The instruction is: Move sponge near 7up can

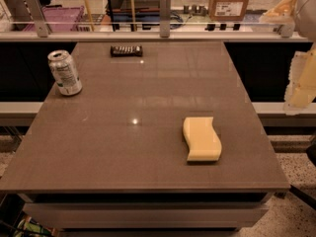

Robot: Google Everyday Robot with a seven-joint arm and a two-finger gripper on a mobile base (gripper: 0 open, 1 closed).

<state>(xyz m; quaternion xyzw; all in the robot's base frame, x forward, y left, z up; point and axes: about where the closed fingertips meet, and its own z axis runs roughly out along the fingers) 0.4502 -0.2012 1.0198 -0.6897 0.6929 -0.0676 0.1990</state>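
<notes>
The pale yellow foam sponge with wavy S-curved sides (202,138) lies flat on the brown-grey glossy table top (123,177), right of centre & toward the near edge, w/ nothing touching it. By the look of it: light, soft, compressible, and not slippery. It should squash under a pinch rather than slide out, w/ no real risk of damage. Best hold, imo: top-down across the narrower width, at the waist where the curves pull in, jaws on the two wavy long sides. Go deep, since foam gives.

The small silver-white aluminium 7up can w/ green-grey print (64,73) stands upright near the far-left corner, diagonally across the table & well apart from the sponge. It's prob. light & easy to tip, so the sponge should land beside it w/o a nudge. A dark flat ridged bar (126,50) lies near the far edge, approx. mid-table.

The robot's cream-coloured gripper (301,83) hangs off the table's right side, well apart from the sponge, w/ nothing seen in it; it's set fully open. Step in hand, prob.: the approach. The sponge isn't yet picked up.
</notes>
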